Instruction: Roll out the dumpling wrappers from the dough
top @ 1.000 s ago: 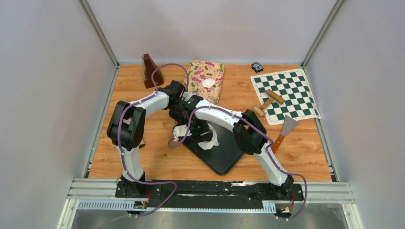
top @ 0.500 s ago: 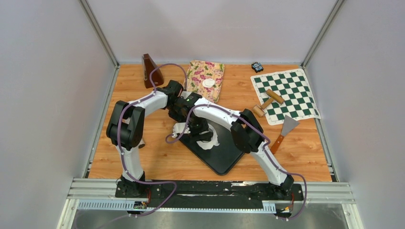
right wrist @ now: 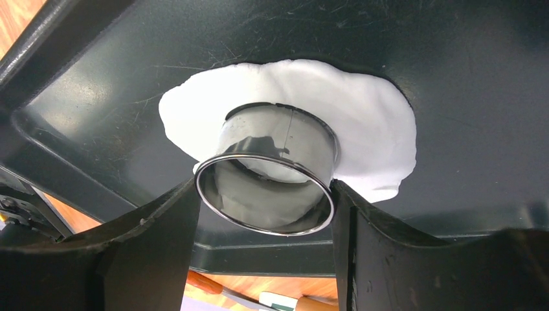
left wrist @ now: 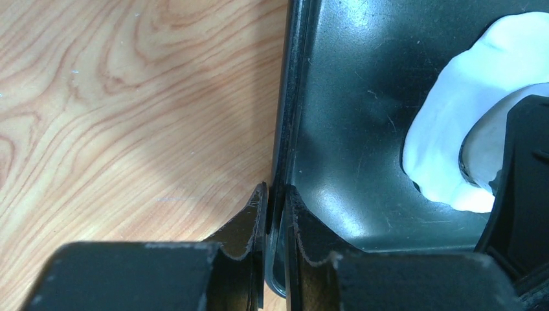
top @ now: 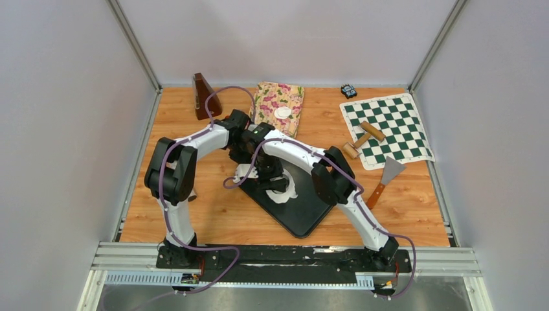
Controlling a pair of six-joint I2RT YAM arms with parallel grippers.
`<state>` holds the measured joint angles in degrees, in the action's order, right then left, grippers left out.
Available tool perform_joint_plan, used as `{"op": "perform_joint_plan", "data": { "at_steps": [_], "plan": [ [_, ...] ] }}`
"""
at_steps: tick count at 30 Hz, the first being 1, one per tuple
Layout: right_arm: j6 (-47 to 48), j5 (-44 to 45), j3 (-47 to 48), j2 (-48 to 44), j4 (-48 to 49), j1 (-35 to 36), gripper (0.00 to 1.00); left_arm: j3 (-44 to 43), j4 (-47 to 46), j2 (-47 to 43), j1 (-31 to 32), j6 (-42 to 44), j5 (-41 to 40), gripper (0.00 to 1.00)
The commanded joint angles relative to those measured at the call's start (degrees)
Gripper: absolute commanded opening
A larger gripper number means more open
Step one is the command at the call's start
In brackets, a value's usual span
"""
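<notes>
So the left end effector (left wrist: 275, 208) is clamped on the rim of the flat black tray (left wrist: 353, 97). The right end effector (right wrist: 265, 194) grips the shiny round ring cutter (right wrist: 280, 137), pressed into the white dough sheet (right wrist: 369, 129) on that tray. One round white dumpling wrapper (top: 282, 112) sits on the floral cloth (top: 270, 97) behind.

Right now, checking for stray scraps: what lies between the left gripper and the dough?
Left wrist view: only bare black tray between the left gripper and the dough.

Colours: flat black tray (top: 304, 217) is showing glossy; soft dough sheet (right wrist: 362, 123) is reading white, round steel ring cutter (right wrist: 278, 139) mirror-grey. Flat chess mat (top: 396, 120) is showing green/white sqs.
</notes>
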<state>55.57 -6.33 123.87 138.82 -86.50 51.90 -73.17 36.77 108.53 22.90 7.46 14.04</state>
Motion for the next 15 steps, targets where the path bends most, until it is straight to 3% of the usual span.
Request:
{"op": "perform_joint_plan", "data": {
  "at_steps": [1, 15],
  "plan": [
    [2.47, -4.46, -5.9, 2.93, 6.71, 0.43, 0.0, -0.14, -0.79, -2.97, 1.6, -0.96, -0.73, 0.0],
    [11.03, -3.0, -13.31, -2.95, 15.79, 2.24, 0.0, -0.39, -0.91, -2.37, 1.88, -0.8, -1.08, 0.0]
  ]
}}
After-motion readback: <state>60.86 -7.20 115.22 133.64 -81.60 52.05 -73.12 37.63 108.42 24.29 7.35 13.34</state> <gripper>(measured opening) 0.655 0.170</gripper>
